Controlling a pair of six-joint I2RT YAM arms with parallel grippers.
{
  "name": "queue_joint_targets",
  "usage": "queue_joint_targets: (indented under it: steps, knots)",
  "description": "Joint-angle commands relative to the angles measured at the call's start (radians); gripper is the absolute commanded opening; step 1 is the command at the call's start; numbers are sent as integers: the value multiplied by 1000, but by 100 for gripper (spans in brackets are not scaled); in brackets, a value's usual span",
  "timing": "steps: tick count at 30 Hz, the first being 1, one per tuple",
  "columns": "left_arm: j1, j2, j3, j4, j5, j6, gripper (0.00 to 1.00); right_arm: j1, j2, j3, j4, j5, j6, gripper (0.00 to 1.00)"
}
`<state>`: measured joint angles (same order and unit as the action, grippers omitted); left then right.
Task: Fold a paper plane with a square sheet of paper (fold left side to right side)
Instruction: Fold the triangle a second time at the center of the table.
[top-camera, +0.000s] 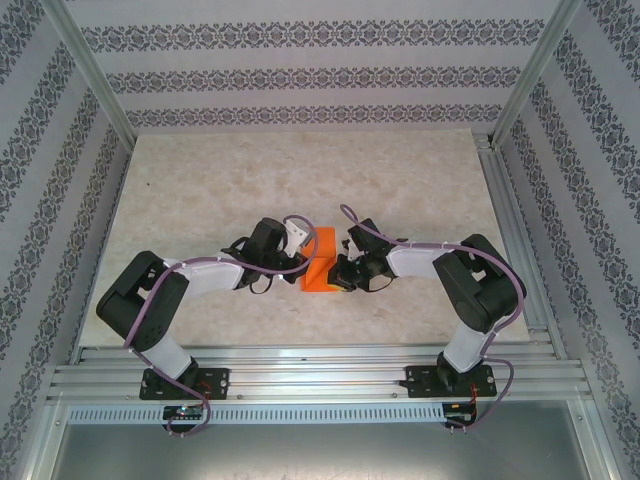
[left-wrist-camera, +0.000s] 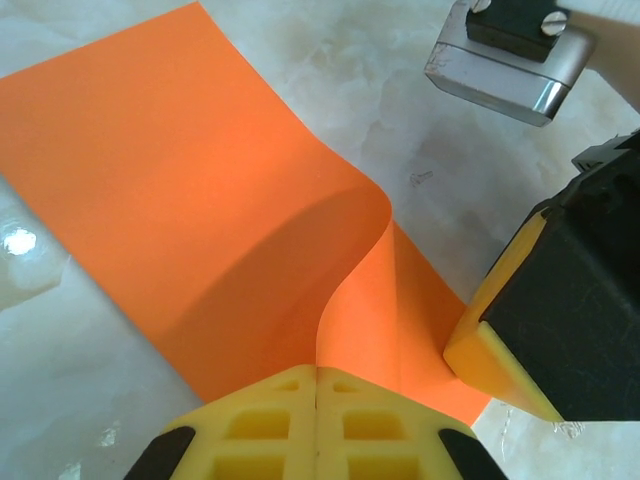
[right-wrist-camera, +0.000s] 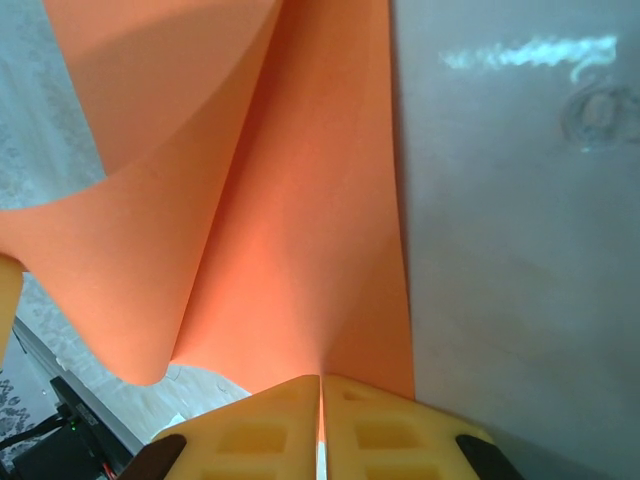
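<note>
Well, the left gripper (left-wrist-camera: 317, 372) and the right gripper (right-wrist-camera: 320, 385) each had the orange paper (top-camera: 318, 262) pinched, mid-table.
The left one's yellow fingers (left-wrist-camera: 260, 430) were pressed together on a raised edge of the paper, which curled up from the flat part lying on the pale table (top-camera: 300, 170). The right one, just beside it on the opposite side, was shut at the flat front-right corner of the same sheet.

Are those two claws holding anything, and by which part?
Both hold the orange paper: the left claw pinches its lifted left edge, the right claw its right edge.
</note>
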<state>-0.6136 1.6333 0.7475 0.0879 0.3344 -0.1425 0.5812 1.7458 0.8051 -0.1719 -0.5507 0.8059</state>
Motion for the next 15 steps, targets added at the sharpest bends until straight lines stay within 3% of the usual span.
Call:
queue_joint_targets:
  steps: [1, 15]
  knots:
    - [14, 17, -10, 0, -9, 17, 0, 12, 25, 21, -35, 28, -32, 10]
    - [18, 66, -11, 12, -63, 15, 0, 20, 31, 31, -54, 31, -47, 11]
